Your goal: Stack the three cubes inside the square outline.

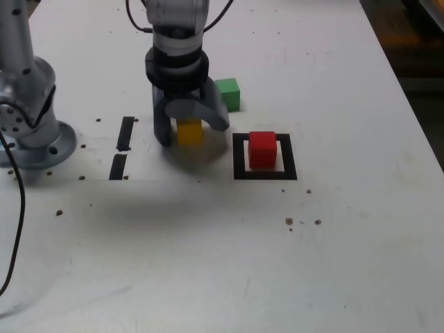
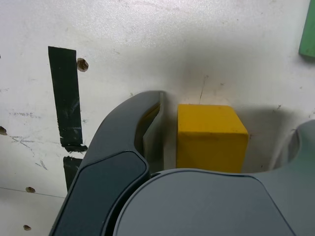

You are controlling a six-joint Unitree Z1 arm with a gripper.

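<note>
Red cube inside square outline, yellow cube between fingers

white table, three cubes, tape strips

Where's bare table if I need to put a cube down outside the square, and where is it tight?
Free: the wide bare table in front of the square outline, and the strip at the exterior view's right of it. Crowded: around the gripper straddling the yellow cube, with the green cube just behind, the red cube inside the outline, and the tape strips near the arm's base.
</note>
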